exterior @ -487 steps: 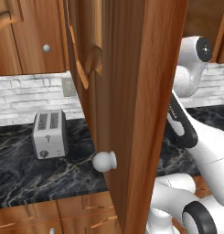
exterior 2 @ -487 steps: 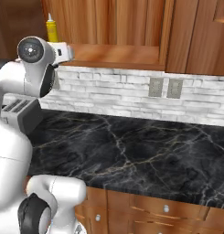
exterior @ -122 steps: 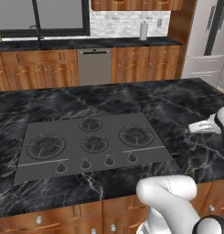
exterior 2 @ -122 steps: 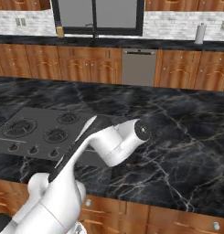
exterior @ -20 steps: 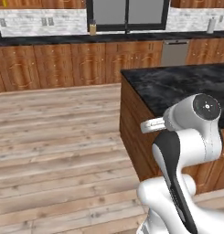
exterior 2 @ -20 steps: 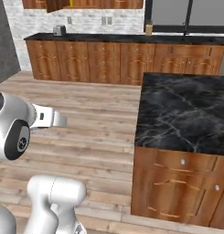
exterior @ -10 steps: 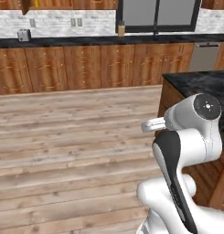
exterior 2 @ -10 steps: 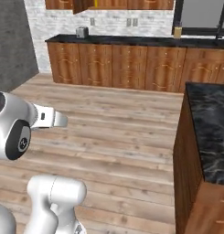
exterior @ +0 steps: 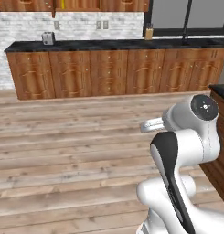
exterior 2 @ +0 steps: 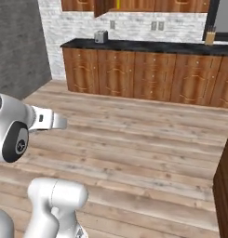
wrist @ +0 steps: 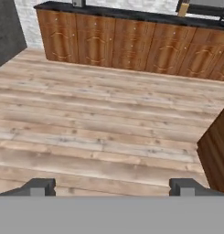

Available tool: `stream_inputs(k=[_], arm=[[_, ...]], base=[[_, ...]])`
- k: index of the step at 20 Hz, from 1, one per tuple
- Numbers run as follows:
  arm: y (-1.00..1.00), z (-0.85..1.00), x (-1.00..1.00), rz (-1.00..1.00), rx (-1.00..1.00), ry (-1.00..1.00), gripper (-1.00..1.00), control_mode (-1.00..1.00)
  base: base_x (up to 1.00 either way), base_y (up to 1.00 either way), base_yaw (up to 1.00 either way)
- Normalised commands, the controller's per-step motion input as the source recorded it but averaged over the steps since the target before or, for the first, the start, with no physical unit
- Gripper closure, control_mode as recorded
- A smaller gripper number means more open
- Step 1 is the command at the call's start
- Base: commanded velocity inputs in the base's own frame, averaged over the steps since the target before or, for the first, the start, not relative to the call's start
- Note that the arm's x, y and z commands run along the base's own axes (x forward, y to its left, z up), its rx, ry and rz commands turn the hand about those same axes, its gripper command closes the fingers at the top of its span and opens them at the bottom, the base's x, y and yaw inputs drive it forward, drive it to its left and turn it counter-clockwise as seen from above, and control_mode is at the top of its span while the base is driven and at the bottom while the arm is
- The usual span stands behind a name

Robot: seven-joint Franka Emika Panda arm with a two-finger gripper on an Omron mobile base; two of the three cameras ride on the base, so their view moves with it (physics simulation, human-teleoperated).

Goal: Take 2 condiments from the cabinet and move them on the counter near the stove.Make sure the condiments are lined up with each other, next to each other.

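A yellow condiment bottle (exterior: 63,4) (exterior 2: 118,3) stands in the wall cabinet (exterior: 31,4) (exterior 2: 83,4) above the far counter (exterior: 109,45) (exterior 2: 143,45), and the cabinet's door (exterior 2: 100,7) hangs open. My gripper (wrist: 112,186) is open with nothing between its fingertips (wrist: 40,186). It points over bare wooden floor, far from the cabinet. A corner of the black marble island (exterior: 221,87) (wrist: 216,155) shows at the right. The stove is out of view.
A toaster (exterior: 48,38) (exterior 2: 101,36) and a knife block (exterior: 149,33) (exterior 2: 209,36) stand on the far counter. A grey wall (exterior 2: 17,46) rises at the left. Wooden floor (wrist: 104,119) lies between me and the far drawer fronts (exterior: 109,73).
The whole picture has swung: the base has turned. The island has slid off to the right and the far wall with toaster and cabinet has shifted to the right. The gripper stays open.
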Motion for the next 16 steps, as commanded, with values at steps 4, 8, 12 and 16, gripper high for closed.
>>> stream_inputs(k=[4,8,12,16], arm=[[0.0,0.0,0.0,0.0,0.0,0.0,-1.0,1.0],[0.0,0.0,0.0,0.0,0.0,0.0,-1.0,1.0],[0.0,0.0,0.0,0.0,0.0,0.0,-1.0,1.0],[0.0,0.0,0.0,0.0,0.0,0.0,-1.0,1.0]], base=[[1.0,0.03,0.0],[1.0,-0.07,-0.03],[1.0,0.11,-0.02],[1.0,0.16,0.0]])
